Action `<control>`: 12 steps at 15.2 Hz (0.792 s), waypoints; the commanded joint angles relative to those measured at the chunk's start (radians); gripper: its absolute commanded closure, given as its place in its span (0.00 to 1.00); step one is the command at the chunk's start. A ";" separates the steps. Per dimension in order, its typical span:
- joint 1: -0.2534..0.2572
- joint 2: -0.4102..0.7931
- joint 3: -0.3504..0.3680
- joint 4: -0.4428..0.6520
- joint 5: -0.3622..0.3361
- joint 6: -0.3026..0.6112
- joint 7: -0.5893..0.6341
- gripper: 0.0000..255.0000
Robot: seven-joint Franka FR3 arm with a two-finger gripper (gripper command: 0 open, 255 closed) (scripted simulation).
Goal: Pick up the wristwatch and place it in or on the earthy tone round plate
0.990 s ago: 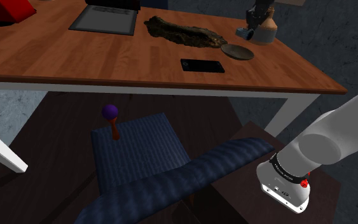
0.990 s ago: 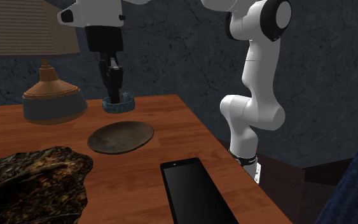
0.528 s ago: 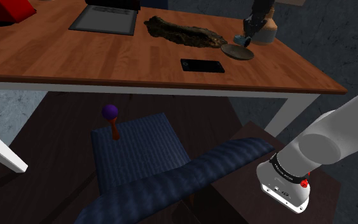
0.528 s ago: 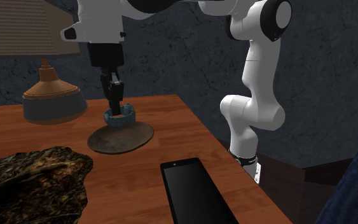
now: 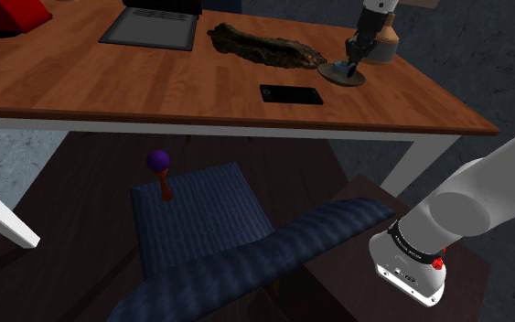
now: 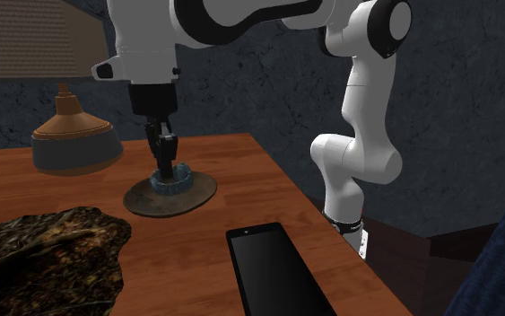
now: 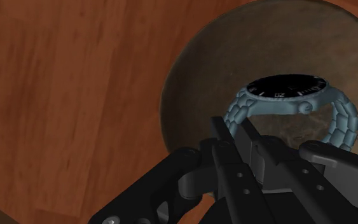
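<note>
A blue-grey wristwatch (image 6: 172, 179) with a black dial and a link band rests low on the brown round plate (image 6: 195, 193), near the table's corner. My black gripper (image 6: 163, 163) comes down from above and is shut on the watch's band. In the wrist view the fingers (image 7: 224, 139) clasp the band beside the watch's dial (image 7: 285, 93), with the plate (image 7: 203, 70) underneath. In the shoulder view the gripper (image 5: 350, 60) holds the watch (image 5: 341, 69) over the plate (image 5: 354, 79) at the table's far right.
A black phone (image 6: 273, 267) lies on the wooden table (image 5: 109, 82) in front of the plate. A lamp base (image 6: 74, 144) stands behind the plate, and a dark rough slab (image 6: 39, 247) lies beside it. A blue chair (image 5: 200, 220) stands below the table edge.
The gripper has carried the watch from beside the lamp base over to the plate and lowered it until the watch sits down at the plate's surface.
</note>
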 commanded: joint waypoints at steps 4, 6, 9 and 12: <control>0.000 0.000 0.000 -0.002 0.000 0.002 0.000 1.00; 0.000 0.000 0.000 -0.002 0.000 0.002 0.000 0.00; 0.000 0.000 0.000 -0.002 0.000 0.002 0.000 0.00; 0.000 0.000 0.001 0.032 0.000 -0.032 0.000 0.00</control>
